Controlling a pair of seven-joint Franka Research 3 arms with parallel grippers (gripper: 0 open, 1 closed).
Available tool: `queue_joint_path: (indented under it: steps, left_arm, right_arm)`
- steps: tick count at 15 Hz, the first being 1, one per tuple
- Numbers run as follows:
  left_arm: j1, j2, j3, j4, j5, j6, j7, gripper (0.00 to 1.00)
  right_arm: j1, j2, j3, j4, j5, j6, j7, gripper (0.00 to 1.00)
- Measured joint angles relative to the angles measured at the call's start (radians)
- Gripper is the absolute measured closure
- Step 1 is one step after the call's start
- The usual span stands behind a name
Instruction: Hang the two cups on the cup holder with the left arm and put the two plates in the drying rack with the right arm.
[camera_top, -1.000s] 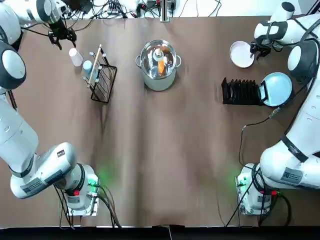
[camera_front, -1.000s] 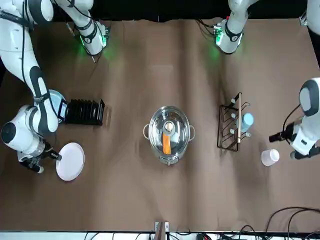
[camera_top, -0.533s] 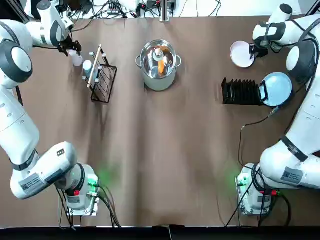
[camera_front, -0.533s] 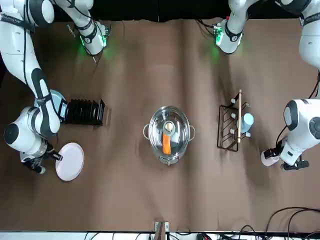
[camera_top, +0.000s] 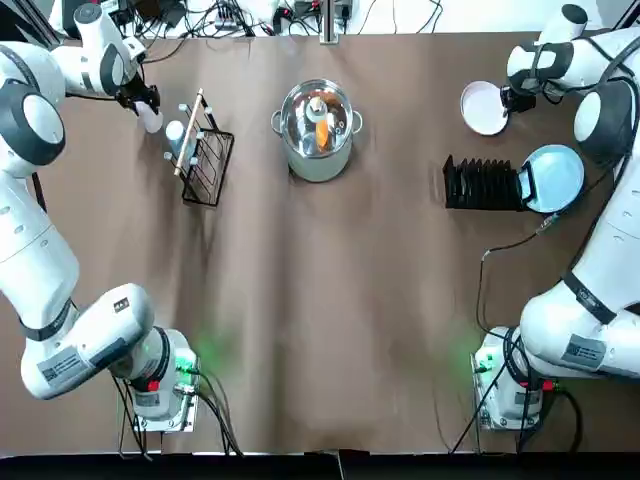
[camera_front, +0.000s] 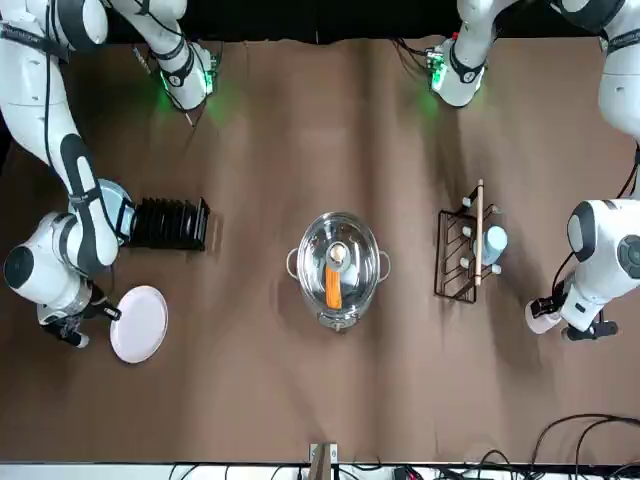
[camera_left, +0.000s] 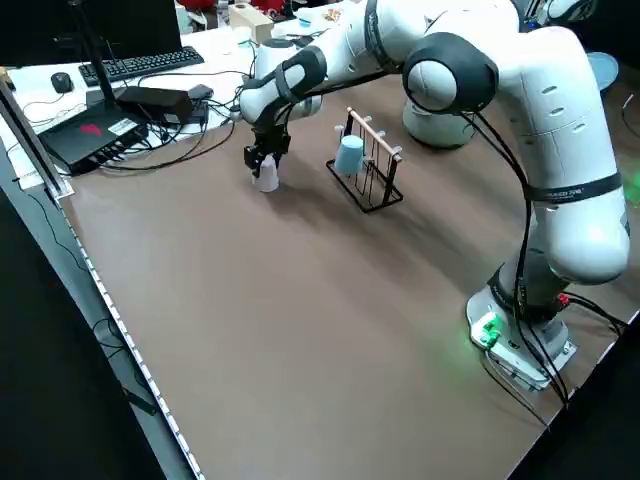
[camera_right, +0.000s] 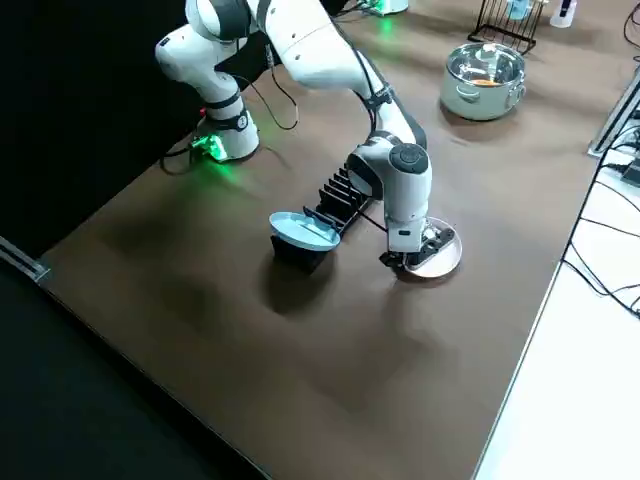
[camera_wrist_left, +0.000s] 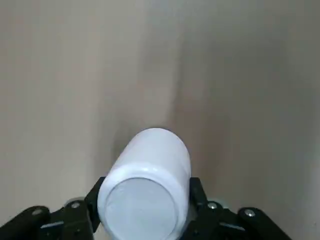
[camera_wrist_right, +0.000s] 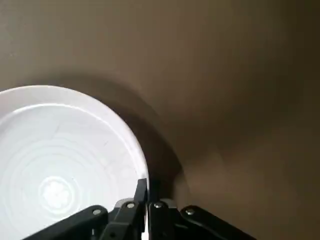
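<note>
Straddling the white cup (camera_wrist_left: 145, 187), left gripper (camera_wrist_left: 145, 220) clamps its smooth, light wall; right gripper (camera_wrist_right: 146, 200) pinches the white plate (camera_wrist_right: 60, 165) rim: stiff, slippery, breakable.

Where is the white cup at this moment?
In the top view the white cup lies at the table's far left, just left of the cup holder, between the left gripper's fingers.
</note>
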Motion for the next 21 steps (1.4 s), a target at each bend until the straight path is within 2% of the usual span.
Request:
queue_joint_path:
  steps: [4, 7, 8, 11, 14, 17, 21]
  left_arm:
    - [-0.003, 0.000, 0.000, 0.006, 0.000, 0.002, -0.011, 0.31]
    - [0.001, -0.020, -0.017, 0.026, 0.000, 0.001, -0.086, 0.31]
    - [0.002, -0.039, -0.035, 0.030, -0.001, -0.021, -0.126, 0.31]
    - [0.003, -0.122, -0.118, 0.037, -0.016, -0.187, -0.252, 0.31]
    - [0.000, -0.217, -0.178, 0.037, -0.117, -0.335, -0.329, 0.31]
    - [0.000, -0.276, -0.232, 0.035, -0.159, -0.435, -0.409, 0.31]
    - [-0.009, -0.284, -0.294, 0.015, -0.160, -0.482, -0.522, 0.31]
  right_arm:
    - [0.012, -0.041, 0.000, 0.027, -0.001, -0.118, 0.000, 0.96]
    - [0.027, -0.136, 0.000, 0.042, -0.038, -0.273, -0.001, 0.96]
    - [0.032, -0.175, 0.000, 0.043, -0.081, -0.324, -0.001, 0.96]
    - [0.043, -0.269, 0.001, 0.042, -0.245, -0.479, -0.001, 0.96]
    - [0.074, -0.312, 0.004, 0.038, -0.475, -0.644, -0.010, 0.96]
    - [0.101, -0.326, 0.004, 0.004, -0.589, -0.683, -0.020, 0.96]
    - [0.105, -0.361, 0.002, -0.085, -0.734, -0.682, -0.082, 0.96]
